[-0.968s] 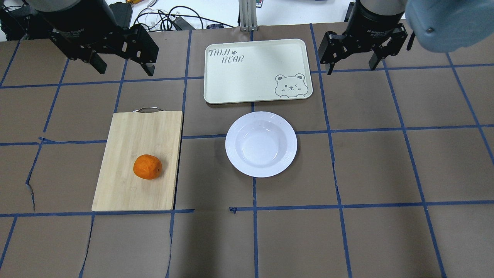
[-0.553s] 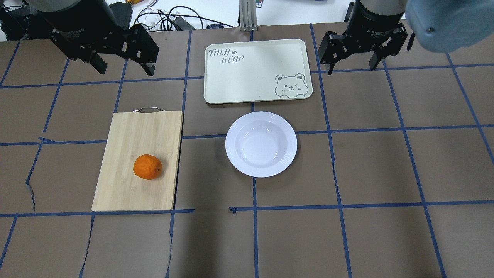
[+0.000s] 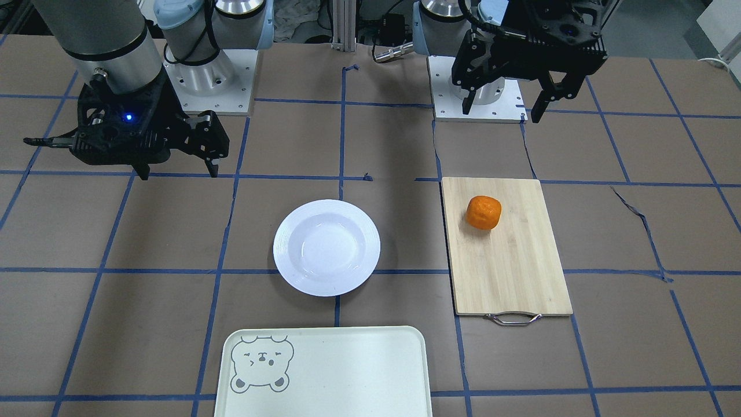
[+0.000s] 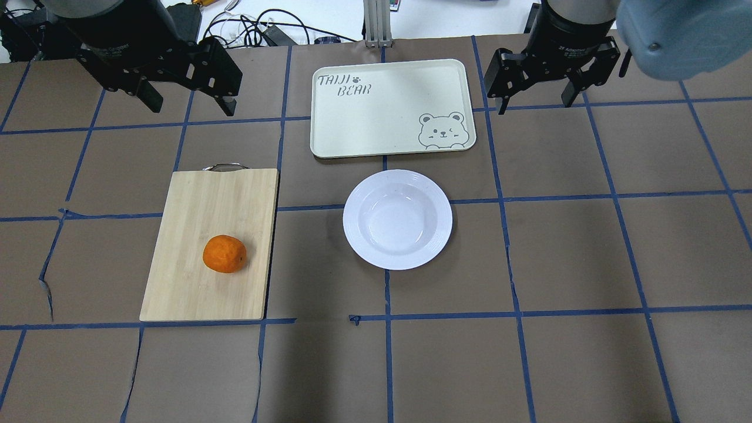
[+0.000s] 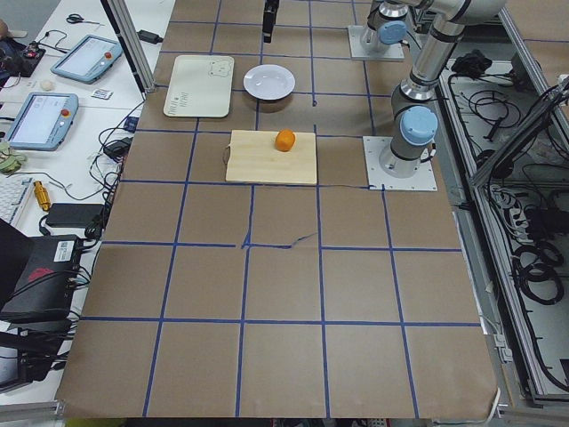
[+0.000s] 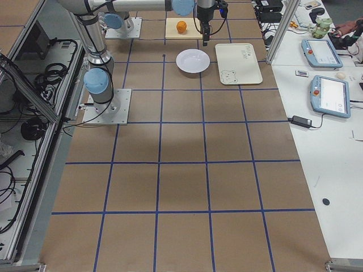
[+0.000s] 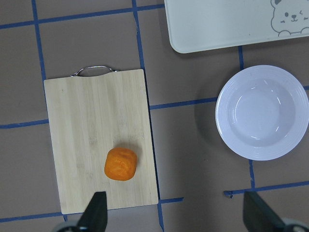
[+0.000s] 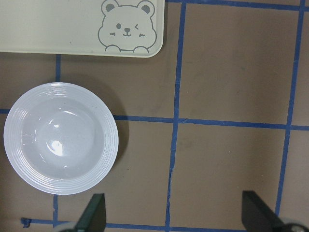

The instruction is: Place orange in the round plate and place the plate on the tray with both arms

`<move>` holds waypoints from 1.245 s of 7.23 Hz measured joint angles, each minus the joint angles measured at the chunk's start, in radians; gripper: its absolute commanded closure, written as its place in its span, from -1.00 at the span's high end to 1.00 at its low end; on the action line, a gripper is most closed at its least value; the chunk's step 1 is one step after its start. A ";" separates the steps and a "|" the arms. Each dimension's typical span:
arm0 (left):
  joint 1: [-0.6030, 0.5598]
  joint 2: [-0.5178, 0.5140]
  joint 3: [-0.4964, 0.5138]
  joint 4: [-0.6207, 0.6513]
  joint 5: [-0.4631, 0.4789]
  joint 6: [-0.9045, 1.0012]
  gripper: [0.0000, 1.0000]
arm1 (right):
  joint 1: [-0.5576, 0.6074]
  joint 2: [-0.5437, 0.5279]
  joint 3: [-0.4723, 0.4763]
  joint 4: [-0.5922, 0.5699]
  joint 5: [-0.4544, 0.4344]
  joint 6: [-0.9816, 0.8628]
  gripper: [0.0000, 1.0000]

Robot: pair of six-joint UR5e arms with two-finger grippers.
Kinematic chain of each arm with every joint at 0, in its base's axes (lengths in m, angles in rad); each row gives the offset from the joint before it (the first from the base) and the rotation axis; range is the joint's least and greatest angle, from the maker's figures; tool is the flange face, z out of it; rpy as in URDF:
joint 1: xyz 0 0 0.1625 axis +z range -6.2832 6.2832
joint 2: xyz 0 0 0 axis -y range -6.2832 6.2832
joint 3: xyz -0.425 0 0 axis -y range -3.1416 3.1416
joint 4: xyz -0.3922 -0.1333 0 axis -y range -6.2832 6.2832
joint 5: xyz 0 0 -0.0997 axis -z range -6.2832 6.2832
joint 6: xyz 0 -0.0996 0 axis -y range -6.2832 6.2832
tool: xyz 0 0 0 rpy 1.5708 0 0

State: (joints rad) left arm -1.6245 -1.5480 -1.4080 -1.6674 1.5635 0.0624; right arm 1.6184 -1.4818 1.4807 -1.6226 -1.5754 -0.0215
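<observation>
The orange [image 4: 224, 254] sits on the board [image 4: 202, 200], in the half away from the metal handle [image 4: 225, 167], touching nothing else. The left hand [image 4: 191, 107] hangs raised over the surface [image 4: 587, 247] with its fingers [image 7: 96, 212] spread wide and nothing between them. In its own camera the orange shows below, just ahead of one fingertip and well away from the other. The hand is therefore apart from the fruit and above it, though how far above is hard to judge from these angles. The plate [image 4: 397, 220] lies empty on the surface, on the board's right as the robot sees it, near the board but not touching. The tray [image 4: 376, 111] lies just beyond the plate with a narrow strip of surface between them, its bear face [image 4: 442, 129] in the corner nearest the plate. The right hand [image 4: 536, 104] is raised too, open and holding nothing. In its wrist view the plate lies off to one side, just ahead of one fingertip, with the tray's bear corner past it.
</observation>
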 measured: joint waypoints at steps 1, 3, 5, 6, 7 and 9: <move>0.003 -0.001 -0.006 0.000 0.001 0.001 1.00 | 0.000 0.000 0.001 0.001 0.000 0.000 1.00; 0.033 -0.008 -0.031 0.000 0.000 0.008 1.00 | 0.000 -0.001 0.005 0.000 0.000 0.000 1.00; 0.075 -0.031 -0.095 0.007 0.006 0.056 1.00 | 0.000 -0.002 0.006 0.001 0.000 0.000 1.00; 0.085 -0.043 -0.163 0.043 0.010 0.098 1.00 | 0.000 -0.002 0.006 0.001 0.000 0.000 1.00; 0.092 -0.061 -0.246 0.112 0.031 0.132 1.00 | 0.000 -0.002 0.006 0.001 0.000 0.000 1.00; 0.097 -0.107 -0.406 0.268 0.108 0.167 1.00 | 0.000 -0.003 0.006 0.002 0.000 0.001 1.00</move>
State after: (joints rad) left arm -1.5272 -1.6550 -1.8135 -1.3998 1.6712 0.2291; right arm 1.6183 -1.4846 1.4866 -1.6204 -1.5754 -0.0205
